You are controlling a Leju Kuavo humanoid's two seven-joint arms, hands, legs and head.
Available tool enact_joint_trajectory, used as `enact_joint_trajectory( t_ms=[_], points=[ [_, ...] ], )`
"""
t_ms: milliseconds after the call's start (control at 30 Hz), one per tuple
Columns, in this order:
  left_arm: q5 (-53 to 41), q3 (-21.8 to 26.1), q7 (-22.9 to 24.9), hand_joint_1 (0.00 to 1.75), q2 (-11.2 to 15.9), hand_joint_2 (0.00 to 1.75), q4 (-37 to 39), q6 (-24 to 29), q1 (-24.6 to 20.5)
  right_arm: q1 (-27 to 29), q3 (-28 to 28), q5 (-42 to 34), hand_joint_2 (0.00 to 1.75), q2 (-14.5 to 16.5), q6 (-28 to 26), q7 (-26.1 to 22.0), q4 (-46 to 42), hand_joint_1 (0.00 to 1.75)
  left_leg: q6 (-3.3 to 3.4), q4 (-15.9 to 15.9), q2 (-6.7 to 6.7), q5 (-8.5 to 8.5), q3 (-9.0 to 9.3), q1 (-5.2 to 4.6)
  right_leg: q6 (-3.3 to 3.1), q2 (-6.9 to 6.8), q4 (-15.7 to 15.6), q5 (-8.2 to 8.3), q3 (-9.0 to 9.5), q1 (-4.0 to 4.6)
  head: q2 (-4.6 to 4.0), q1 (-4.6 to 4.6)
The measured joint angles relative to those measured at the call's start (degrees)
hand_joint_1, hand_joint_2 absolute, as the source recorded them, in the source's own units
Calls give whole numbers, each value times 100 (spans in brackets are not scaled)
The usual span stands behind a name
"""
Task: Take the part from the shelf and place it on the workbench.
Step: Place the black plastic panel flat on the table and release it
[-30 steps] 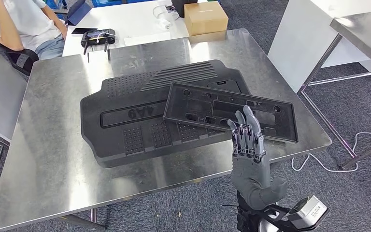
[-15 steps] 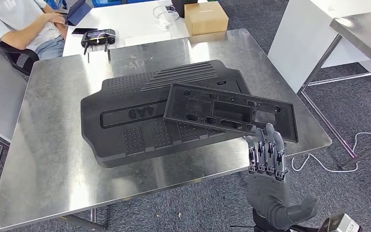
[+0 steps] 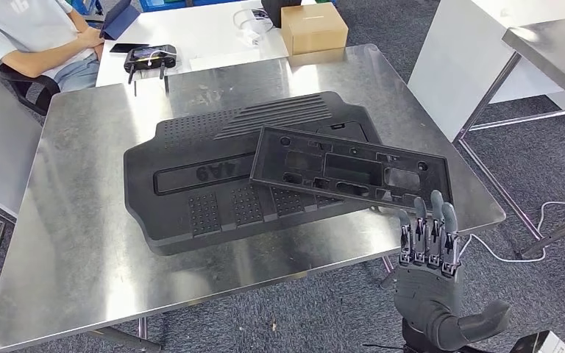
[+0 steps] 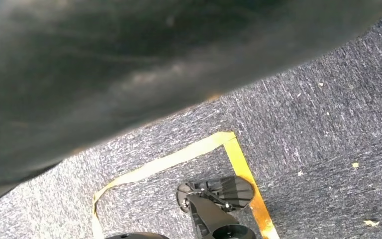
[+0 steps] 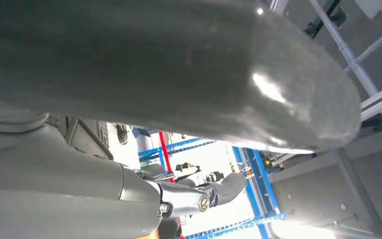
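Right robot hand (image 3: 430,283) is raised off the near right corner of the table (image 3: 81,279), fingers straight and together pointing upward, thumb stuck out to the side, nothing in its grasp. Its fingertips reach about level with the table's near edge, just beside the near right corner of the part without touching it. From the right wrist camera the same robot hand (image 5: 129,194) appears as a grey cover with a darker finger reaching out, again with nothing in it. The left robot hand's state I cannot tell: the left wrist camera looks down at grey carpet with a strip of yellow floor tape (image 4: 189,154).

On the steel table, the part (image 3: 349,170), a flat black rectangular frame with several cut-outs, lies tilted, its left portion resting on top of the larger black moulded panel (image 3: 199,184) and its right end reaching toward the table's right edge. The panel beneath carries raised dot patterns, ribbing and the marking "4A9" seen upside down.

Farther back, a white table (image 3: 191,29) touches the steel one. It holds a brown cardboard box (image 3: 313,28), a black handheld controller (image 3: 149,57) and some white cables. A person in a light shirt (image 3: 29,37) sits at its far left, arms folded. Another steel table (image 3: 552,51) stands at the far right, with a white cable on the carpet near its legs.
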Motion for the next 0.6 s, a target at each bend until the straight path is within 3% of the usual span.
enact_joint_trajectory(
  t_ms=[200,267,333,400,467,500,533,567,600],
  points=[
    [0,0,0,0,9,0,0,0,0,15,-60,0,0,32,1,1,0,0,60,52,2,-31,-1,-27,29,0,-3,-2,22,-28,0,-1],
    [0,0,0,0,14,0,0,1,-1,16,-71,0,0,43,1,1,-5,0,101,44,2,-26,2,-39,62,1,-29,8,43,-30,0,-1],
    [-1,0,-2,0,4,0,0,2,-4,19,-81,0,0,55,2,1,-28,0,163,-46,19,35,72,7,92,-2,7,-22,17,-14,0,1],
    [-4,0,-3,0,-4,0,0,2,-6,19,-88,0,0,60,2,4,-49,0,211,-125,45,94,145,71,86,-7,423,-210,-198,4,0,28],
    [-8,0,1,0,-3,0,0,1,-5,31,-102,-1,0,61,2,15,-50,0,222,-132,54,100,148,84,82,-9,1197,-467,-604,-9,0,50],
    [-10,0,4,0,-5,0,0,-2,-4,40,-113,-4,0,61,1,27,-49,0,215,-131,54,94,148,91,107,-10,1489,-528,-778,-27,0,50],
    [-13,0,8,0,-7,0,0,-4,-4,46,-128,-10,0,61,-1,37,-48,0,201,-130,49,84,154,101,156,-12,1585,-505,-859,-46,0,49],
    [-14,0,12,0,-10,0,0,-7,-4,47,-148,-18,0,61,-3,48,-46,0,177,-128,41,69,169,119,222,-15,1444,-397,-818,-66,0,51],
    [-15,0,15,0,-14,0,0,-8,-3,47,-166,-27,0,62,-8,57,-46,0,141,-125,31,45,195,142,298,-25,1085,-221,-662,-91,0,52]
  ],
)
